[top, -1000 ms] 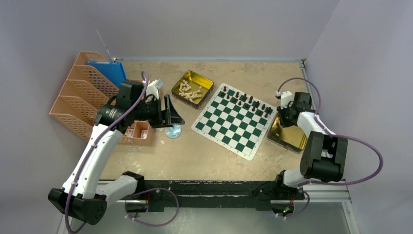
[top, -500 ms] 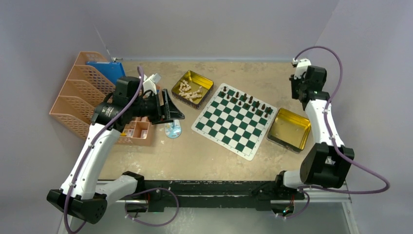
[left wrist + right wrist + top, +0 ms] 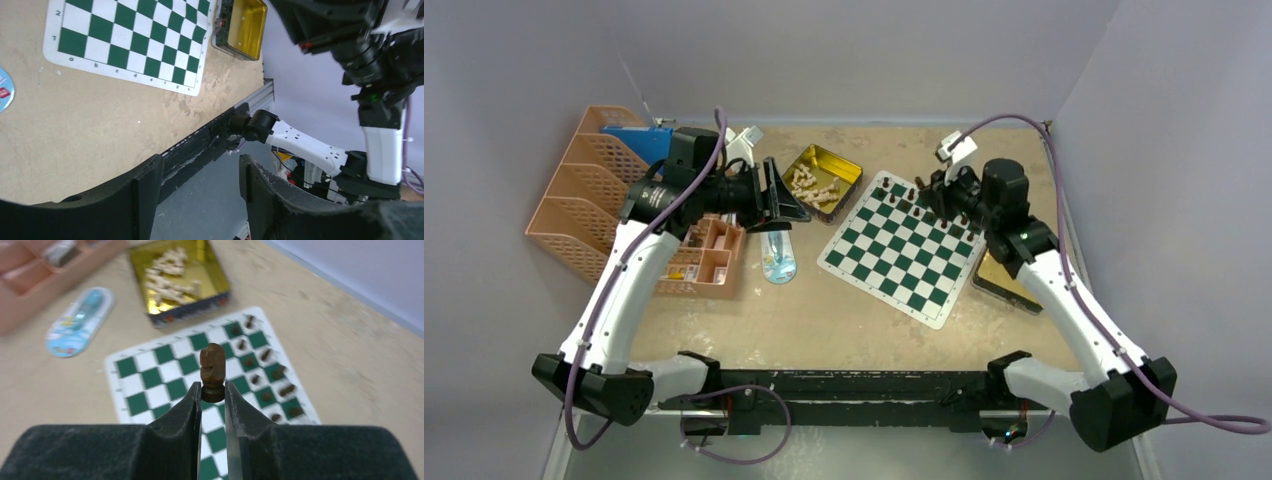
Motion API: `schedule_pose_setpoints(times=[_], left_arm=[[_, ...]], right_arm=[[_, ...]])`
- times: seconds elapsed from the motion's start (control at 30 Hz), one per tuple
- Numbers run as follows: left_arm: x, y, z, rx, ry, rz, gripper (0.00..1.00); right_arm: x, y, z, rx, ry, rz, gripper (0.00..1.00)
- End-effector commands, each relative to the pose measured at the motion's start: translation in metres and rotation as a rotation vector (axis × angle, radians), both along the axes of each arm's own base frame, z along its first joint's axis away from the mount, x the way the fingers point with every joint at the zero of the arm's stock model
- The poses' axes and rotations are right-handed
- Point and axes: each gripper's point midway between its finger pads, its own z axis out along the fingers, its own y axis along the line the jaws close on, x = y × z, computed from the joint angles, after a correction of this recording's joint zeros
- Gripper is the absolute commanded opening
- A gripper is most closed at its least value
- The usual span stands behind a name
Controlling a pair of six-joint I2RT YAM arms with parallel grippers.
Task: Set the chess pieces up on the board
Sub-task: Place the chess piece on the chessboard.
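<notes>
So the right gripper is clamped on a dark brown knight - fingers pinched on its base, with the horse head sticking up above the tips. It's held up in the air over the board, the green and white checkered mat sitting at an angle in the middle of the table. From the overhead view that arm is reaching in over the far side of the board. Other dark pieces are already standing there along the far edge, roughly two rows deep, though they're blurry, so I can't say which piece is which. The pale pieces are piled loose in a gold tin just beyond the board's left corner. A second gold tin sits off the board's right edge, partly hidden under the right arm, and I can't see whether anything is left inside it. The left gripper has its fingers apart with nothing between them - it hangs above the table near the tin of pale pieces, well left of the board. A flat blue item lies under it, beside a pink organizer tray, with an orange file rack further left.
</notes>
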Motion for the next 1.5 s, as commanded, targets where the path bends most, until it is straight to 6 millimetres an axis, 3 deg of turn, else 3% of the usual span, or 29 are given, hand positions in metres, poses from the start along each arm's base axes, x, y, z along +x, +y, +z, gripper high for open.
schedule_pose_setpoints(times=[0.0, 0.27, 0.57, 1.0, 1.2, 1.47], left_arm=[[0.005, -0.017, 0.032, -0.100, -0.030, -0.083, 0.56], [0.018, -0.037, 0.045, -0.211, 0.054, -0.147, 0.53], [0.026, -0.061, 0.016, -0.208, 0.172, -0.200, 0.53], [0.028, -0.086, -0.019, -0.152, 0.269, -0.212, 0.42], [0.032, -0.089, -0.022, -0.156, 0.272, -0.213, 0.32], [0.032, -0.091, -0.029, -0.153, 0.297, -0.222, 0.28]], right_arm=[[-0.030, 0.051, 0.039, 0.170, -0.106, 0.163, 0.13], [-0.069, 0.096, 0.051, 0.205, -0.155, 0.305, 0.12], [-0.088, 0.139, 0.050, 0.188, -0.150, 0.393, 0.12], [-0.100, 0.152, 0.050, 0.186, -0.159, 0.389, 0.12], [-0.102, 0.155, 0.047, 0.179, -0.151, 0.387, 0.11], [-0.102, 0.158, 0.041, 0.162, -0.143, 0.387, 0.11]])
